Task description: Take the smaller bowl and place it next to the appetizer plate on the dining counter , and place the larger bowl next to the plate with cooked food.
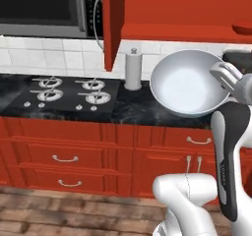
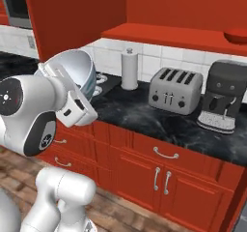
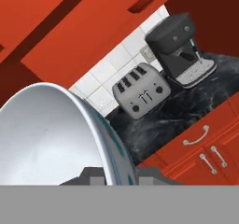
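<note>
The larger bowl [image 1: 184,85], white with a pale inside and a bluish outside, hangs tilted on its side in front of the kitchen counter. My gripper [image 1: 220,73] is shut on its rim at the right. In the right base view the larger bowl [image 2: 79,67] sits just above my hand, gripper [image 2: 54,74] clamped on its edge. In the hand view the larger bowl [image 3: 42,134] is at the lower left, its rim running down into the gripper [image 3: 112,174]. A small red rounded shape, probably the smaller bowl [image 2: 236,35], rests on the open cabinet's shelf. The dining counter and both plates are out of view.
An open red cabinet door [image 1: 112,23] hangs left of the bowl. On the black counter stand a paper towel holder [image 1: 133,68], a cooktop [image 1: 69,92], a toaster [image 2: 174,90] and a coffee machine [image 2: 221,100]. Red drawers [image 1: 64,159] lie below, with wood floor in front.
</note>
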